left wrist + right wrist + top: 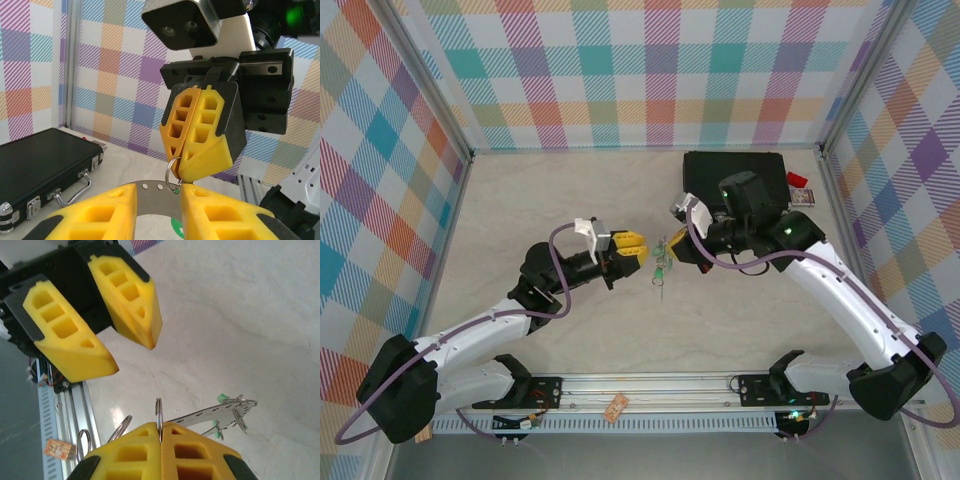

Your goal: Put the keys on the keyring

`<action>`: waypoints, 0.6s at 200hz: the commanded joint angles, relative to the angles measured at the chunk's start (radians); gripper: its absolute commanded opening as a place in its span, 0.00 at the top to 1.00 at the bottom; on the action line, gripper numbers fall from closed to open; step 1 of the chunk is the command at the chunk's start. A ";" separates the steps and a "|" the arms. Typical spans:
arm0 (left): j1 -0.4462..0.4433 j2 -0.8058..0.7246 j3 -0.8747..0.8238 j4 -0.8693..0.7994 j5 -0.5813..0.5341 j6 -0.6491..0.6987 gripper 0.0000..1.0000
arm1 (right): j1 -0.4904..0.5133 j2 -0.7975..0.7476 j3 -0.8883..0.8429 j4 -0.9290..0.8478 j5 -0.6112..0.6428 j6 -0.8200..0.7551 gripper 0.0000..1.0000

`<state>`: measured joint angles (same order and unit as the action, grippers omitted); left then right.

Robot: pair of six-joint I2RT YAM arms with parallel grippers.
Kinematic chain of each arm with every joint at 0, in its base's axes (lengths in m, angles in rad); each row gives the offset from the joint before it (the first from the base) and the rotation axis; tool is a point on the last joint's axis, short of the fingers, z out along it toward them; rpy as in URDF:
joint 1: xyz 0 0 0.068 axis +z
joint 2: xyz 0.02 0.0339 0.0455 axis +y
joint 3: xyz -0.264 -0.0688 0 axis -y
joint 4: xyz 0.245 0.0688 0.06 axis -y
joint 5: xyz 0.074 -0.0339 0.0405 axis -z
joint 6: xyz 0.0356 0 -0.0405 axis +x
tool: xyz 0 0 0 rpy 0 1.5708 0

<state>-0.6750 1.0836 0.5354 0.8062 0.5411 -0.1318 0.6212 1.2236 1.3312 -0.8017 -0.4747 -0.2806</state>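
Above the beige surface (720, 320), the right tool (160, 429) is clamped on a wire loop (159, 414) carrying the keyring (200, 416) and green keys (661, 268). The left tool (159, 194), part-open and empty, should close squarely on the grey band.

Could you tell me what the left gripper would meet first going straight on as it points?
Probably the keyring, hanging just ahead from the shut right gripper; depth is hard to judge.

grippers 2: left gripper (642, 251), right gripper (673, 246) | keyring (207, 413) 1 | green keys (221, 399) 2+, full count unclear | wire rings (159, 412) 3+ | black case (708, 170) 1 | red item (797, 180) 1
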 commanded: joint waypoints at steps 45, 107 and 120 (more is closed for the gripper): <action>0.009 0.036 0.027 -0.052 0.094 0.084 0.75 | 0.045 0.046 0.043 -0.151 0.081 -0.220 1.00; 0.009 0.077 0.029 -0.065 0.171 0.116 0.78 | 0.089 0.114 0.092 -0.195 0.154 -0.270 1.00; 0.009 0.081 0.023 -0.065 0.190 0.125 0.78 | 0.089 0.110 0.088 -0.195 0.156 -0.273 1.00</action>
<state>-0.6716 1.1572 0.5377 0.7345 0.6662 -0.0433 0.7067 1.3453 1.3846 -0.9733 -0.3202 -0.5144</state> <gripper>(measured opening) 0.225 0.047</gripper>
